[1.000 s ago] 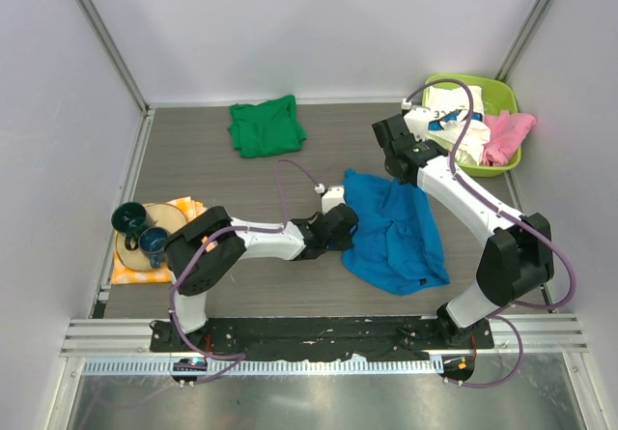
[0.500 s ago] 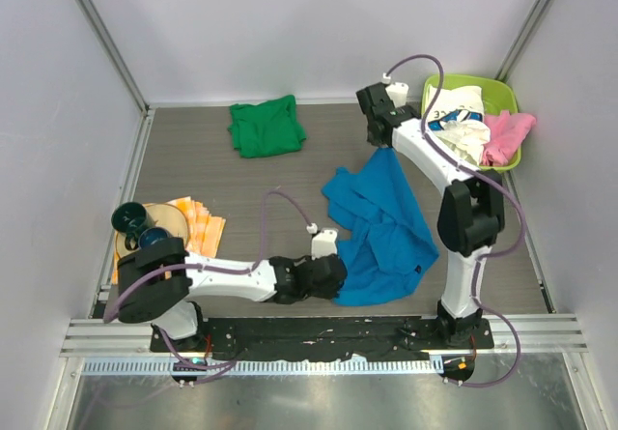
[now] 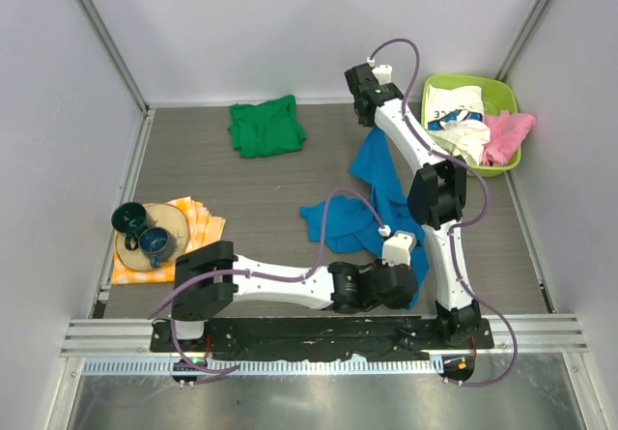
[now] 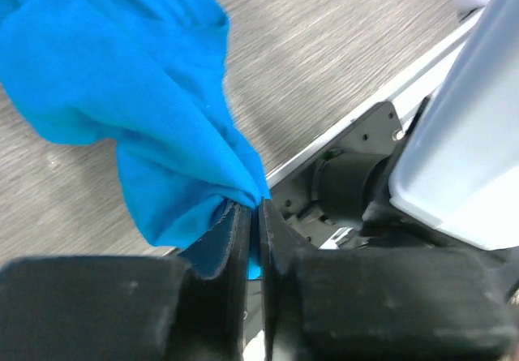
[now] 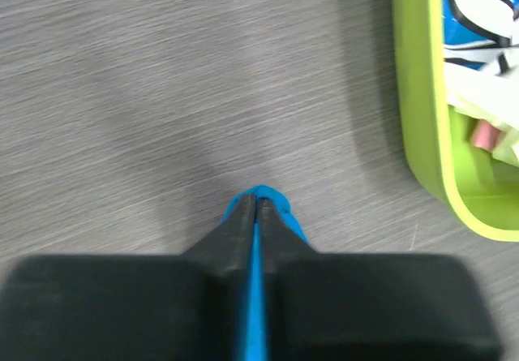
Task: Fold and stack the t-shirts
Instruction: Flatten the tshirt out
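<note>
The bright blue t-shirt (image 3: 375, 181) hangs stretched between both grippers over the middle right of the table, with a loose flap (image 3: 338, 225) trailing left. At the back, my right gripper (image 3: 371, 127) is shut on its far edge; blue cloth (image 5: 281, 205) bulges round the fingertips of that gripper (image 5: 256, 203). Near the front edge, my left gripper (image 3: 409, 277) is shut on its near corner, and the shirt (image 4: 122, 69) bunches into the left gripper (image 4: 253, 207). A green t-shirt (image 3: 266, 127) lies folded at the back. White printed (image 3: 456, 121) and pink (image 3: 506, 134) t-shirts lie in the basket.
The lime-green basket (image 3: 506, 90) stands at the back right, its wall (image 5: 422, 134) close to the right gripper. At the left, an orange-yellow checked cloth (image 3: 201, 227) carries a plate and two dark mugs (image 3: 141, 231). The right arm's base (image 4: 454, 134) stands just beside the left gripper.
The left gripper has swept right along the front edge, dragging the shirt's near corner. The right gripper has moved back and left, pulling the blue shirt out long.
</note>
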Robot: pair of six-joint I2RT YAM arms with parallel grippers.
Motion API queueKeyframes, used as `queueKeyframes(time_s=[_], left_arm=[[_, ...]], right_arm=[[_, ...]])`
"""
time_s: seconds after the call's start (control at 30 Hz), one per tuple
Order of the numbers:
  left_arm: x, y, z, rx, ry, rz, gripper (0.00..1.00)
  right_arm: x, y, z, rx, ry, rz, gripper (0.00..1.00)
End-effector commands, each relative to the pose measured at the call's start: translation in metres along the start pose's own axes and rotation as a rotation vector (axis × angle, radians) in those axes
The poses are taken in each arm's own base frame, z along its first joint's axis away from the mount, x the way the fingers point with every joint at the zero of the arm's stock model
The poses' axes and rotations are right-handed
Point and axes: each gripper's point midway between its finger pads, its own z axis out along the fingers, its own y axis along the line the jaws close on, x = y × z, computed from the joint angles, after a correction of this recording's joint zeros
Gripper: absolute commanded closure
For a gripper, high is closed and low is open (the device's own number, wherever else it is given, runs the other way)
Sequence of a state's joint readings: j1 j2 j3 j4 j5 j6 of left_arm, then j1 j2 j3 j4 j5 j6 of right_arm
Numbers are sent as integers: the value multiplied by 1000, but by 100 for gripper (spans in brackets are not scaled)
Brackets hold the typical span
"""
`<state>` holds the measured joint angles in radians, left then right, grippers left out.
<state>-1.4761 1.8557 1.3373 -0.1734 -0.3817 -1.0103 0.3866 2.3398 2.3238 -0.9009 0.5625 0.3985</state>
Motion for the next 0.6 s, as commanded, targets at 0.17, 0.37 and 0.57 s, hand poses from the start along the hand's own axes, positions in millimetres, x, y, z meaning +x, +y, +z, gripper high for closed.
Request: queueKeyframes(time_s=[0.17,0.37,0.57], left_arm=[[-6,4,-7,-40,-24,66,0],[-64,41,-77,-179,-151,134,0],[-90,141,-117,-368,-175,52,0]], right_arm=[[-38,-73,-20,88,-65,96,5],[-52,-86,-61,48,-103,150,2],[-13,-91,-107,-55,-82,162,2]])
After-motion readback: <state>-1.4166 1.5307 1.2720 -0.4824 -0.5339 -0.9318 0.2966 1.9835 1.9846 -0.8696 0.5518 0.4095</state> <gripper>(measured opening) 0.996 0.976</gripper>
